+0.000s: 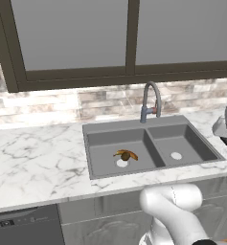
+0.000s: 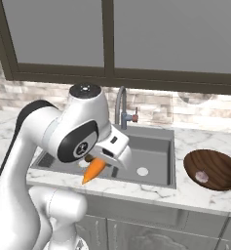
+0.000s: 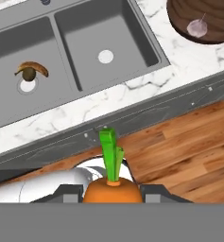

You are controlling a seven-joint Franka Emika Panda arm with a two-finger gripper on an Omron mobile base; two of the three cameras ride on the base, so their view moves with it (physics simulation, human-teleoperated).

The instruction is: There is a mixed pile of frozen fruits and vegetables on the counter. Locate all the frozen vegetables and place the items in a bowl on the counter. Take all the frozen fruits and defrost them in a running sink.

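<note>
My gripper [image 2: 101,161] is shut on the orange carrot [image 2: 93,171], held in the air in front of the counter [image 2: 195,193], near the sink [image 2: 158,149]. In the hand view the carrot [image 3: 113,190] sits between the fingertips [image 3: 71,193], its green tip pointing away from the hand, above the wooden floor. The brownish-yellow banana [image 1: 127,152] and the brown kiwi [image 1: 126,157] lie together in the left basin by the drain. The dark wooden bowl [image 2: 219,161] stands on the counter right of the sink, with the pinkish-white bulb [image 2: 202,176] inside.
A grey gooseneck tap [image 1: 151,100] rises behind the sink [image 1: 152,149], under a wide dark-framed window. A dark dishwasher front [image 1: 24,229] sits below the counter [image 1: 33,162] at the left. The wooden floor [image 3: 189,137] lies below the counter's edge.
</note>
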